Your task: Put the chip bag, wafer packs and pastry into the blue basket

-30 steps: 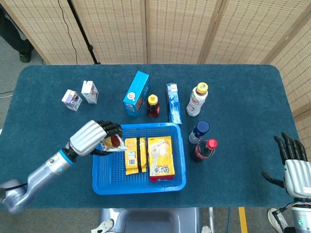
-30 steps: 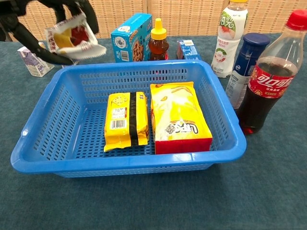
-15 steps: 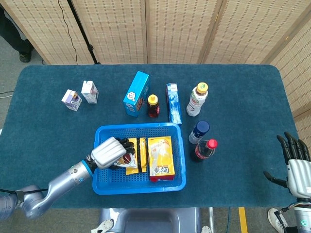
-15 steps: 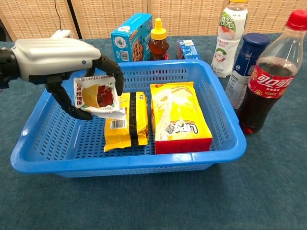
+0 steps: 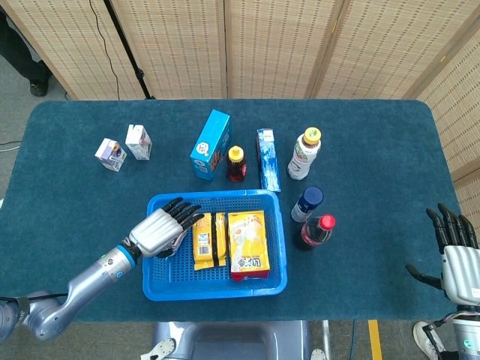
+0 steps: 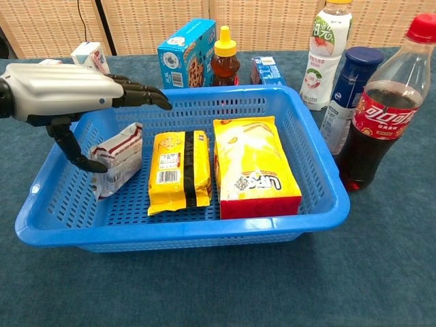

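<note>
My left hand (image 6: 65, 92) is hovering over the left end of the basket (image 6: 320, 170), fingers (image 6: 139, 95) stretched out flat and spread, thumb hanging down, nothing in it. The pastry (image 6: 116, 158) stands right under it on the basket floor, up on its edge. I can't tell whether my thumb tip is touching the wrapper or just beside it.

Next to the pastry, in the middle, is the wafer pack (image 6: 180, 170), lying flat, and the chip bag (image 6: 253, 167) is on the right, just beside it. So all three are inside the basket.

My right hand (image 5: 456, 251) is way off at the far right edge of the table (image 5: 67, 187), fingers straight and apart, holding nothing.

Behind the basket there's a blue box (image 6: 187, 53), a honey bottle (image 6: 225, 58) and a smaller box (image 6: 267, 69). To its right stand a drink bottle (image 6: 327, 54), a dark blue bottle (image 6: 347, 99) and a cola (image 6: 385, 109). Two little cartons (image 5: 124, 148) sit well off to the left.
</note>
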Available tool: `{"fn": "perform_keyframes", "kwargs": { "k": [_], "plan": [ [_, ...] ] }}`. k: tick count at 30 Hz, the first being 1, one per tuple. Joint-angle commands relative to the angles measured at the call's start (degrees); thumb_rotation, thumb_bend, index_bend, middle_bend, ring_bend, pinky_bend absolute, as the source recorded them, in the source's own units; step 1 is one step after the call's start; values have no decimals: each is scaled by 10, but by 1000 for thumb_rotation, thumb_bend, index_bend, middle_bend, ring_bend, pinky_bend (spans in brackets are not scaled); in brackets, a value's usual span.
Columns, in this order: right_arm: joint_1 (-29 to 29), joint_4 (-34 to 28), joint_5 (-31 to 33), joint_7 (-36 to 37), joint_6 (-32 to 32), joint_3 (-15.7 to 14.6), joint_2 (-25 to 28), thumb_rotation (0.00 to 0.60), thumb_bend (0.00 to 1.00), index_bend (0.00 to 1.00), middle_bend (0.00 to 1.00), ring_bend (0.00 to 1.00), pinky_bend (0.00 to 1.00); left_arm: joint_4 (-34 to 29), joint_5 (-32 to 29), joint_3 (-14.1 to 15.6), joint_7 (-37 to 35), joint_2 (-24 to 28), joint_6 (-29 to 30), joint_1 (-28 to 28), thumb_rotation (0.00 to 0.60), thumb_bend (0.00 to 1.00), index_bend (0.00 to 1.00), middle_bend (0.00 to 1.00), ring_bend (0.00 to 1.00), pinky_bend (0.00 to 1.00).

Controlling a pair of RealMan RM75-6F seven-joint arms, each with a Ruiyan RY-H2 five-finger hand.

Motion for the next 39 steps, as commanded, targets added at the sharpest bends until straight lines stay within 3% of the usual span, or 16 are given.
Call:
{"fn": "perform_keyframes", "kwargs": {
  "k": [1, 7, 14, 25, 31, 34, 35, 39],
  "plan": [
    [0, -1, -1, -1, 1, -1, 0, 600, 0, 0, 0, 0, 0, 5, 53, -9, -68, 5, 42, 13, 572, 188, 0, 0, 0, 0],
    [-1, -2, -2, -2, 2, -1, -1, 600, 0, 0, 0, 0, 0, 39, 140, -28, -194, 12, 149, 36, 523, 182, 0, 0, 0, 0],
    [-1, -2, -4, -5, 2, -1, -2, 600, 0, 0, 0, 0, 0, 59, 137, -47, -307, 78, 211, 68, 522, 178, 0, 0, 0, 0],
    [1, 10, -21, -17, 12, -2, -13, 600, 0, 0, 0, 0, 0, 84, 109, 1, -353, 138, 295, 184, 530, 180, 0, 0, 0, 0],
    [9, 39, -51, -15, 16, -5, -23, 600, 0, 0, 0, 0, 0, 105, 76, 32, -373, 127, 349, 268, 563, 181, 0, 0, 0, 0],
    [15, 63, -70, -8, 18, -7, -27, 600, 0, 0, 0, 0, 0, 112, 48, 45, -347, 115, 370, 310, 579, 181, 0, 0, 0, 0],
    [16, 70, -80, -3, 17, -12, -26, 600, 0, 0, 0, 0, 0, 108, 28, 62, -347, 112, 374, 340, 591, 181, 0, 0, 0, 0],
    [13, 73, -89, 7, 26, -16, -21, 600, 0, 0, 0, 0, 0, 102, 36, 71, -363, 111, 392, 370, 600, 177, 0, 0, 0, 0]
  ]
}}
